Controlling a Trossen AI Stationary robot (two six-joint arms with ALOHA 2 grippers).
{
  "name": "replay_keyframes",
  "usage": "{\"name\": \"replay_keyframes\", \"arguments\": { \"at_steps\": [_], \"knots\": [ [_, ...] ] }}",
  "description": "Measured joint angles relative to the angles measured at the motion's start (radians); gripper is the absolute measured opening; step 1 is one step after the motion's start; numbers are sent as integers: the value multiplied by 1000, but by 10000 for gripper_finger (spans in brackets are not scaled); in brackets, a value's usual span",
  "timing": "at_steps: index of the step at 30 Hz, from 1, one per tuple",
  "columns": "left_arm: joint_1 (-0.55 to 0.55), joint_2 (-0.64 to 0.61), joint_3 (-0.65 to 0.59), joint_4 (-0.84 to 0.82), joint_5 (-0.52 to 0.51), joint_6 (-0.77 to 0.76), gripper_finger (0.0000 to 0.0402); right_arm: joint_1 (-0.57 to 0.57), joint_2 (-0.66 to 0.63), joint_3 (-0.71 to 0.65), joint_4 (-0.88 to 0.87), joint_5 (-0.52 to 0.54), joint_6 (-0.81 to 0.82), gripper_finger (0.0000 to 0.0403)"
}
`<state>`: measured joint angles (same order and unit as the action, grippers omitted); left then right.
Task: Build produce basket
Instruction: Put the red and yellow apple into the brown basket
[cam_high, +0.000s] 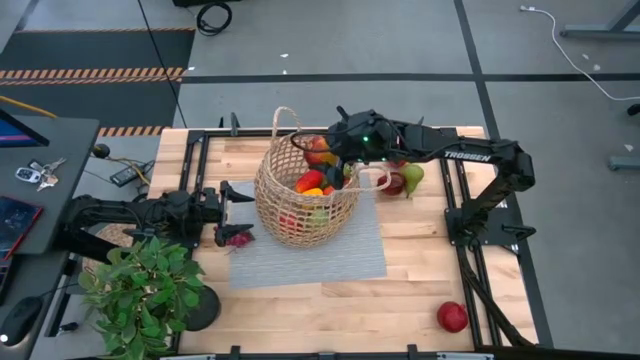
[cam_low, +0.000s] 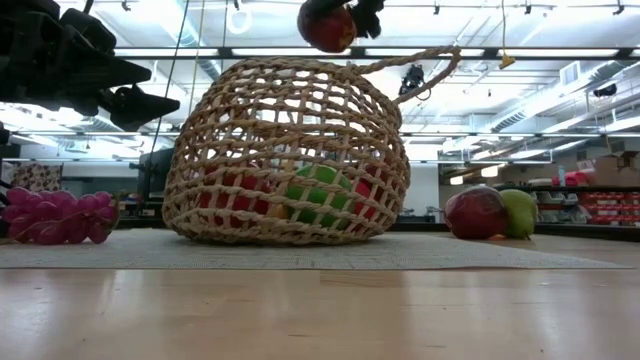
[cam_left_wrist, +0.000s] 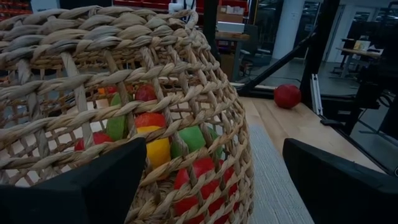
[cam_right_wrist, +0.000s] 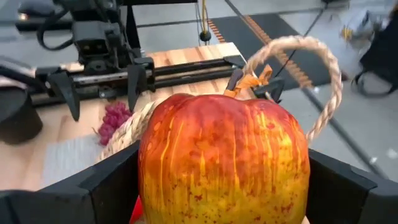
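From above, the basket (cam_high: 303, 205) sits on a grey mat (cam_high: 320, 255) near the middle of the table (cam_high: 400, 300), closer to its far edge, and already holds a good pile of produce, red, orange and green pieces; by my reckoning the job is well past halfway. Left outside are a dark-red fruit (cam_high: 393, 183) and a green pear (cam_high: 412, 177) just beside the basket towards the right far edge, a red apple (cam_high: 452, 317) alone near the right front corner, and a bunch of purple grapes (cam_high: 238, 238) at the mat's left edge. The right gripper (cam_high: 330, 152) reaches over the basket's far rim; the left gripper (cam_high: 235, 195) waits by the basket's left side, a potted plant (cam_high: 145, 290) at the left front corner.

From table height, a red fruit (cam_low: 327, 26) hangs above the basket (cam_low: 290, 160) in the right gripper's hold, ready for dropping, I judge; the grapes (cam_low: 55, 215) lie left.

Through the left wrist camera, its jaws stand wide apart and empty, facing the basket wall (cam_left_wrist: 124, 106); the lone apple (cam_left_wrist: 287, 96) shows beyond.

Through the right wrist camera, the jaws clamp a red-and-yellow apple (cam_right_wrist: 224, 162) over the basket handle (cam_right_wrist: 311, 68).
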<state>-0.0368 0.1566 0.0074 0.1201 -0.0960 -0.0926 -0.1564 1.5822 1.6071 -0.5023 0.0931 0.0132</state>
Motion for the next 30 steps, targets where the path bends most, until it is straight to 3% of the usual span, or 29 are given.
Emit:
{"name": "replay_keyframes", "arguments": {
  "at_steps": [11, 17, 30],
  "knots": [
    [0, 0, 0, 0, 0, 0, 386, 52, -17, 57, -23, 210, -558, 365],
    [0, 0, 0, 0, 0, 0, 386, 53, -13, 57, -34, 212, -620, 365],
    [0, 0, 0, 0, 0, 0, 386, 138, -12, 57, -25, 390, -907, 365]
  ]
}}
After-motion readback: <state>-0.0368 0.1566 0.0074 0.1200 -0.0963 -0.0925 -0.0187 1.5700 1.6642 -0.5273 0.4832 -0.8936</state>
